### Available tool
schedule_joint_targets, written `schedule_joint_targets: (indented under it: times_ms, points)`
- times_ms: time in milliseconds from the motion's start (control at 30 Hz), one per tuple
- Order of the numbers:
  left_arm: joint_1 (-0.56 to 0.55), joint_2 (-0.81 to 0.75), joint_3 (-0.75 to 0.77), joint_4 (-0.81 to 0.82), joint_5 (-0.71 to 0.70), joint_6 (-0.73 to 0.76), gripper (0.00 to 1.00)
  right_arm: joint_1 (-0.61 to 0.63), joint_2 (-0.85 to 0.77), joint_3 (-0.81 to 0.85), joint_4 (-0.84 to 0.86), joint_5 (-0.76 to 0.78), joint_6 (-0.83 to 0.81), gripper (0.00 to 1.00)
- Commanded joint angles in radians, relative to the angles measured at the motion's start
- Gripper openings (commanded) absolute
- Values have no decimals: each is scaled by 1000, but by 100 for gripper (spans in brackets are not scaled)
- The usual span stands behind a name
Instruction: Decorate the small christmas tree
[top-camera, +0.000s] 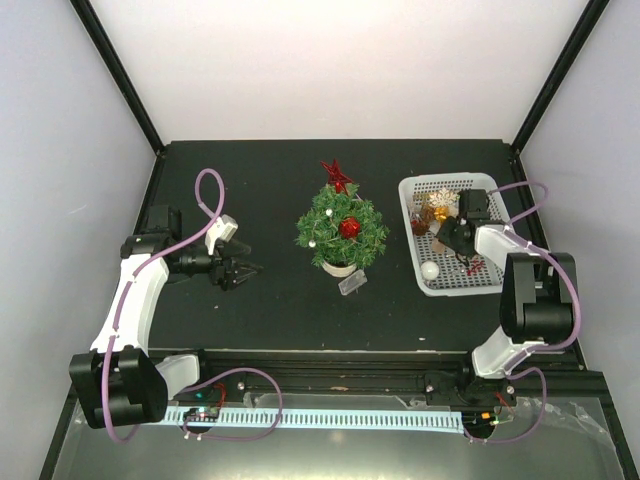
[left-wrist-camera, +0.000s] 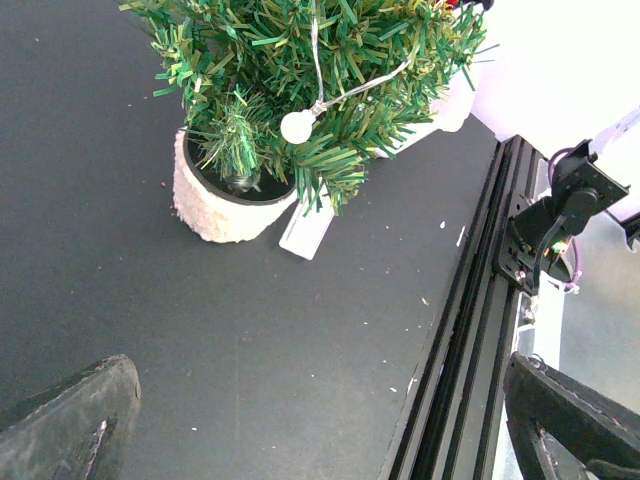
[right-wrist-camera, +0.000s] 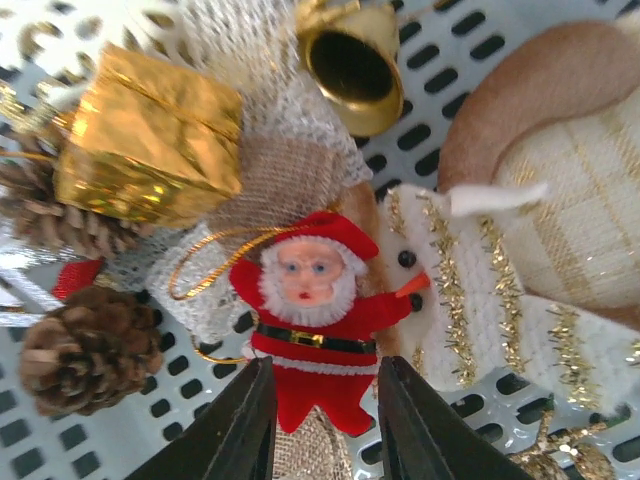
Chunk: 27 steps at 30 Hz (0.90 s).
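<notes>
Right gripper (right-wrist-camera: 325, 375) half-closed astride Santa (right-wrist-camera: 315, 320), hold unclear | I risk gold cord (right-wrist-camera: 205, 262) snagging pinecone (right-wrist-camera: 85, 350) on lift

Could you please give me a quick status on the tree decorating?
Left fingers open, beside tree. Right fingers straddle Santa ornament in basket, grip unclear. Tree upright, red star on top. Nothing blocking between.

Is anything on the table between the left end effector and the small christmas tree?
Nothing visible. The open left end effector faces the small christmas tree across bare black table; the pale tag by the pot lies on the tree's near side, off that path.
</notes>
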Motion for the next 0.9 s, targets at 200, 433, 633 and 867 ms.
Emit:
schedule_joint_targets:
  times_ms: [200,433,633,867]
  points:
    - [5,2,40,-19,21,24,99,-6,75,22,30,-24,-17,25]
    - [6,2,40,-20,21,26,99,-6,41,-1,40,-6,-17,1]
    - [5,4,41,-21,23,27,99,-4,-107,-23,-1,28,-21,1]
    - [5,-11,38,-20,22,25,99,-5,-183,-9,-51,24,-47,1]
